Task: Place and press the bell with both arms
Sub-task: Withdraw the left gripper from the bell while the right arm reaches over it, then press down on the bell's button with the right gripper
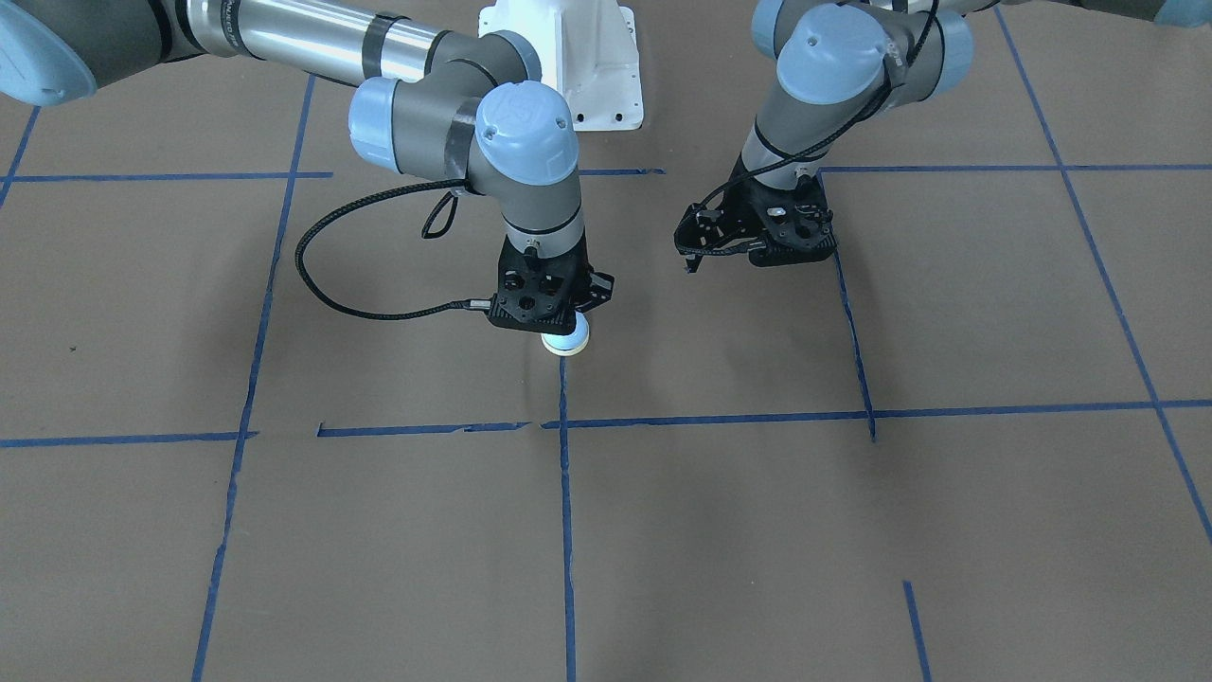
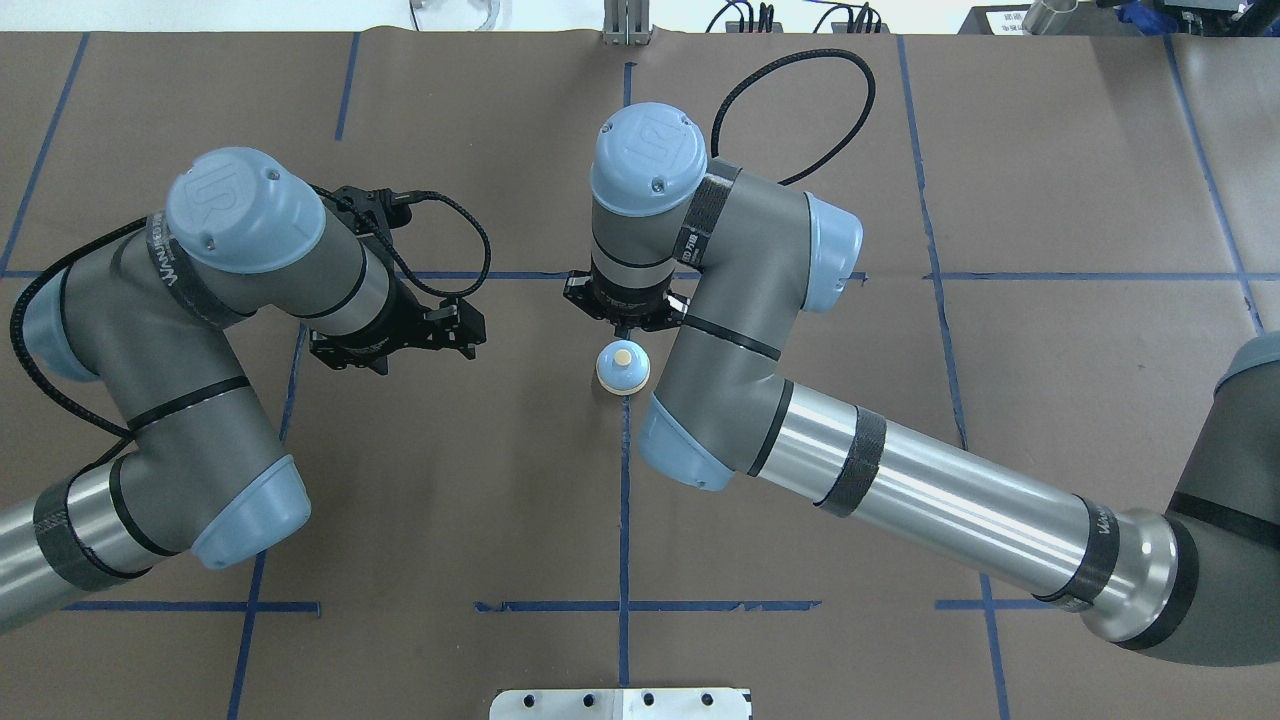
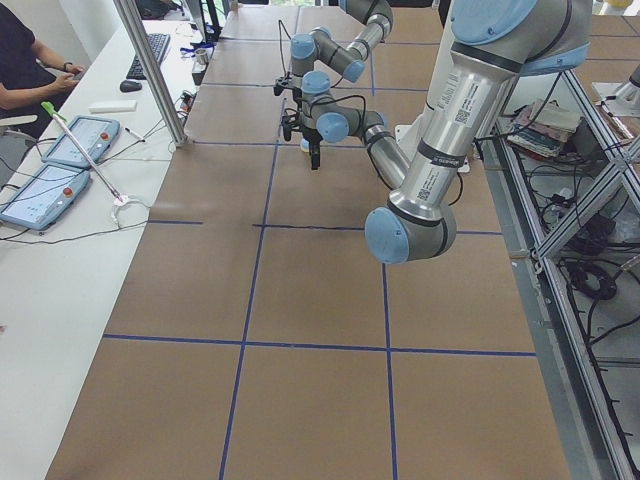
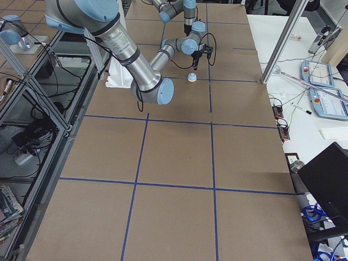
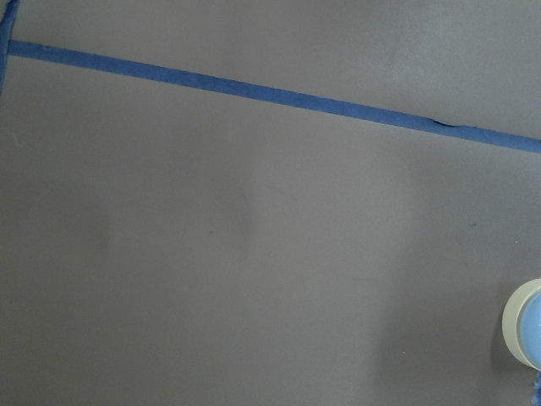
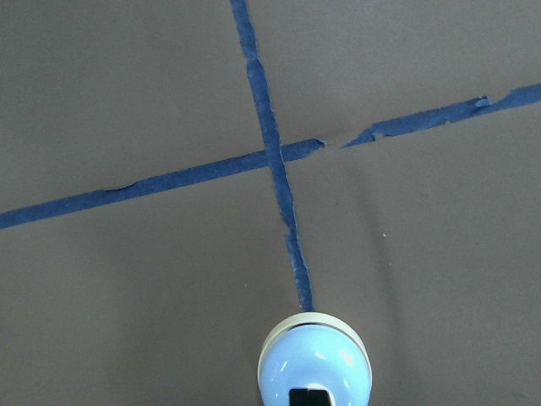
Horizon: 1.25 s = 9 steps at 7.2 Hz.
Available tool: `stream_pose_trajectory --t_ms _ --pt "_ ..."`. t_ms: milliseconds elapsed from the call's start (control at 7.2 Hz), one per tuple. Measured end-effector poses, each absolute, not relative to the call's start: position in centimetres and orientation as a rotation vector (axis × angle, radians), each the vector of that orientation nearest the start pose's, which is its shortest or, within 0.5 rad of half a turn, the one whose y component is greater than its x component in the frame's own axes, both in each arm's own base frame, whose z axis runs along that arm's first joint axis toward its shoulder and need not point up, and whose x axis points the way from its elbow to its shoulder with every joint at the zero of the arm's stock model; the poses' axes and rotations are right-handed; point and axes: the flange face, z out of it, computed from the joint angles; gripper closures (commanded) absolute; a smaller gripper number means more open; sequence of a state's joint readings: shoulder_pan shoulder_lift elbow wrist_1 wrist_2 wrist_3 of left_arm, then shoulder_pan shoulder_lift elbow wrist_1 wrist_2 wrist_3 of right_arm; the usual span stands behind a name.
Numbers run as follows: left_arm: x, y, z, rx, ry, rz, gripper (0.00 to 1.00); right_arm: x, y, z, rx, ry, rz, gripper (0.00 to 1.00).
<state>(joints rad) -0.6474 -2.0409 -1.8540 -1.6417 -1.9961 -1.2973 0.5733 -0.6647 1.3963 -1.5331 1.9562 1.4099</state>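
On the left, the left pincer (image 1: 757,248) hangs above the table (image 2: 450,480), off to the side of the bell. Its fingers look spread apart, and it holds nothing. In the middle, the bell (image 2: 622,368) sits upright on the table, on a blue tape line (image 2: 624,520). No pincer holds it. The right pincer (image 2: 622,325) hangs over it, a little past it, and looks closed and empty.

The bell looks small, light and hard. Its round blue top is probably slippery, so the cream ring at the bottom seems the better place to hold. The button likely needs only a soft push straight down.
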Motion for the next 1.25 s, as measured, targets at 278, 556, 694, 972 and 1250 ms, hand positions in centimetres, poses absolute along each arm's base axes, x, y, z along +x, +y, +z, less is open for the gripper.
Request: stream_pose_trajectory --t_ms 278,556,694,972,1250 --pt "42.3 -43.6 24.7 0.015 0.938 -0.157 0.0 -59.5 -49.6 16.7 -0.072 -0.843 0.249 1.0" --pt "40.5 -42.3 23.7 0.031 0.968 -0.147 0.0 -60.2 -49.7 17.2 -0.07 -0.853 0.247 1.0" --pt "40.1 -41.9 23.5 0.034 0.974 -0.145 0.0 -60.5 -49.5 17.3 -0.075 -0.854 0.249 1.0" --pt "40.0 -41.7 23.6 0.034 0.976 -0.143 0.0 -61.1 -48.8 17.4 -0.085 -0.853 0.257 1.0" --pt "40.0 -41.6 23.6 0.033 0.975 -0.144 0.0 -61.4 -48.5 17.5 -0.084 -0.849 0.263 1.0"
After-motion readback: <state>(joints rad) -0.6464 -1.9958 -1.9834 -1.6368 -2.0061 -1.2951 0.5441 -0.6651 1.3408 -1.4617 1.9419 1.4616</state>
